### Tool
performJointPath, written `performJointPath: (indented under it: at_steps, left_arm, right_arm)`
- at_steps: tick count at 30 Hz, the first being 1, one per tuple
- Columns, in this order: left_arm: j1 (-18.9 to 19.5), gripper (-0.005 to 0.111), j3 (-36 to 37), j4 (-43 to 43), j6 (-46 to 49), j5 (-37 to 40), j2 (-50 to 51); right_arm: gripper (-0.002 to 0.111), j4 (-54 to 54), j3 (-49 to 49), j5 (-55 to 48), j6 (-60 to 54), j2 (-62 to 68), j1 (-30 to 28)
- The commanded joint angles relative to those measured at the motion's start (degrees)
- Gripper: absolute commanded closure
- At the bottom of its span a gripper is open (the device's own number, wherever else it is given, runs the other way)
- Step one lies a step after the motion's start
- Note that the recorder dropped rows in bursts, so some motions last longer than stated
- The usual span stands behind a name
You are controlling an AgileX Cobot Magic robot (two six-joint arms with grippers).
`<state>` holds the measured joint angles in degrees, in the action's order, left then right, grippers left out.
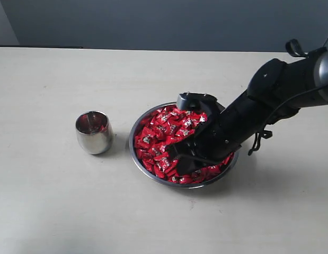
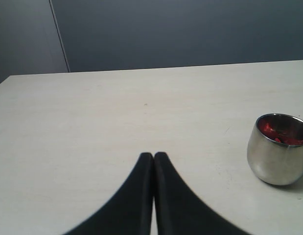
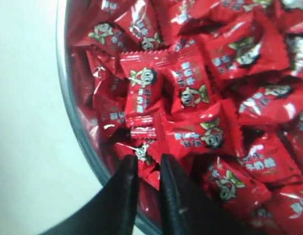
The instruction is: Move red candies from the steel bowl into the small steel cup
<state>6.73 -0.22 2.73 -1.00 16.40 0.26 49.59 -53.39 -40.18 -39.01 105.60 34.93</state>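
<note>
The steel bowl (image 1: 133,138) sits mid-table, heaped with red candies (image 1: 158,138). My right gripper (image 1: 177,159) is dipped into the pile near the bowl's front rim (image 3: 75,127). Its two black fingers stand close together, still closing among the candies. The small steel cup (image 1: 94,132) stands upright to the left of the bowl, apart from it. A few red candies (image 2: 283,137) lie inside the cup (image 2: 276,156). My left gripper (image 2: 153,155) is shut and empty above bare table, well to the side of the cup.
The pale table (image 1: 58,201) stretches around the bowl and cup. A dark wall (image 1: 164,21) runs behind the table's far edge. My right arm (image 1: 280,90) reaches in from the right over the bowl's right side.
</note>
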Motion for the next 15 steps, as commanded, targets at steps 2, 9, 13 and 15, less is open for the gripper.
performJointPath:
  at_steps: [2,9,13,15]
  left_arm:
    - [0.0,0.106,0.2,-0.2,-0.1,-0.1,-0.3]
    - [0.0,0.106,0.2,-0.2,-0.1,-0.1,-0.3]
    - [0.0,0.106,0.2,-0.2,-0.1,-0.1,-0.3]
    - [0.0,0.106,0.2,-0.2,-0.1,-0.1,-0.3]
  right_arm:
    - [0.104,-5.3,-3.4,1.5,3.1,0.0,2.4]
    - [0.106,-22.6,-10.5,-2.5,10.4,-0.3,2.4]
    - [0.109,-32.9,-11.5,-3.1,15.3,-0.9,3.3]
    - [0.109,-33.2,-11.5,-3.3,16.6,-1.4,3.5]
